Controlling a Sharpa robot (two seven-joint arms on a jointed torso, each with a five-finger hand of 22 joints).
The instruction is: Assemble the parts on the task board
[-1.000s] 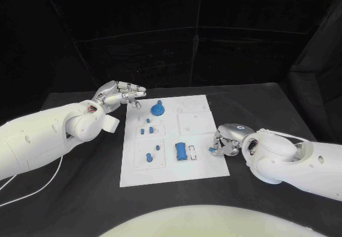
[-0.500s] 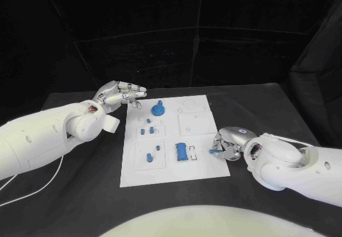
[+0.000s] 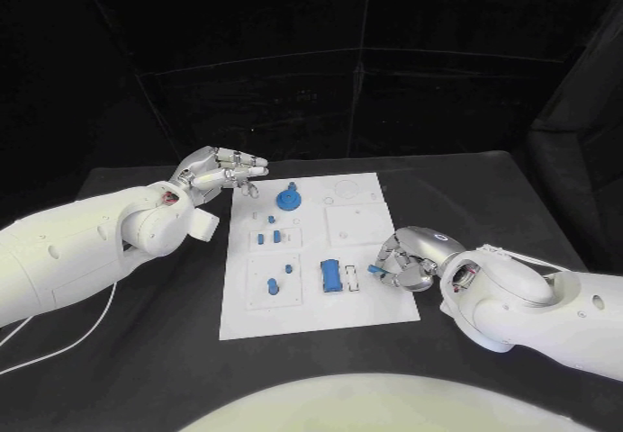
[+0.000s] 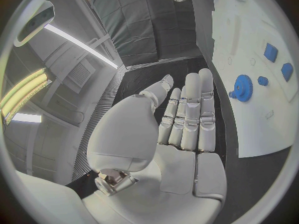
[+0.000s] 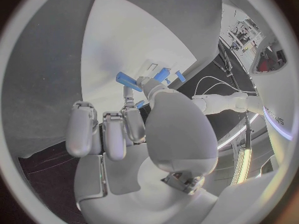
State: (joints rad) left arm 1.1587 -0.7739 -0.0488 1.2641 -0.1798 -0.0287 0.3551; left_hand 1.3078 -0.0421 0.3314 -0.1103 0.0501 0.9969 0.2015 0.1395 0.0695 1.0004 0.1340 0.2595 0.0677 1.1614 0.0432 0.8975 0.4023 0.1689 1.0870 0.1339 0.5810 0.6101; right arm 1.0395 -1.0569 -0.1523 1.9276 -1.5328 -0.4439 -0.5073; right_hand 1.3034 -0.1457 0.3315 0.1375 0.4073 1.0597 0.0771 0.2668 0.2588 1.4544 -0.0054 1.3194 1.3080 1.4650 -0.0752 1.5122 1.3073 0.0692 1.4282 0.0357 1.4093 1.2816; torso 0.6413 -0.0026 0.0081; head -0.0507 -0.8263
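Note:
The white task board (image 3: 370,310) lies in the middle of the black table. On it are a blue gear (image 3: 287,196), a blue block (image 3: 331,274) and several small blue parts (image 3: 266,238). My right hand (image 3: 408,259) hovers over the board's right edge and pinches a small blue part (image 3: 376,268) in its fingertips, also seen as the small blue part (image 5: 140,104). My left hand (image 3: 221,168) floats off the board's far left corner, holding nothing. Its fingers (image 4: 190,117) are stretched out, with the blue gear (image 4: 241,88) beside them.
Bare black table (image 3: 156,324) surrounds the board on all sides. Black curtains close the back. A white cable (image 3: 58,346) trails under my left arm.
My right hand has carried the small blue part a little left and away from me, further over the board's right edge. The left hand has stayed put.

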